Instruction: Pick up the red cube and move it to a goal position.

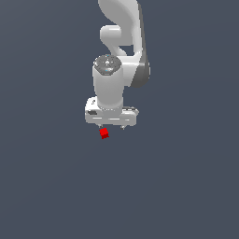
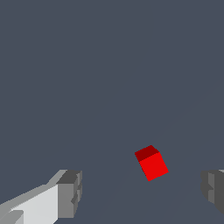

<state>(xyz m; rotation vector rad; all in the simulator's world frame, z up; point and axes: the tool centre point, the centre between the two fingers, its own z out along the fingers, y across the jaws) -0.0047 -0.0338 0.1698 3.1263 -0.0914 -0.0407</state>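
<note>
The red cube [image 1: 104, 133] is a tiny bright red cube on the dark grey floor, just below the white gripper [image 1: 112, 126] in the exterior view. In the wrist view the red cube [image 2: 151, 162] lies between the two fingers but apart from both, closer to one of them. The gripper [image 2: 142, 192] is open and empty, its fingers [image 2: 70, 192] spread wide. The cube sits turned at an angle to the fingers. Nothing touches it.
The white Panda arm [image 1: 119, 42] rises behind the gripper in the exterior view. A plain dark grey floor [image 1: 186, 186] fills everything around. No goal marker shows.
</note>
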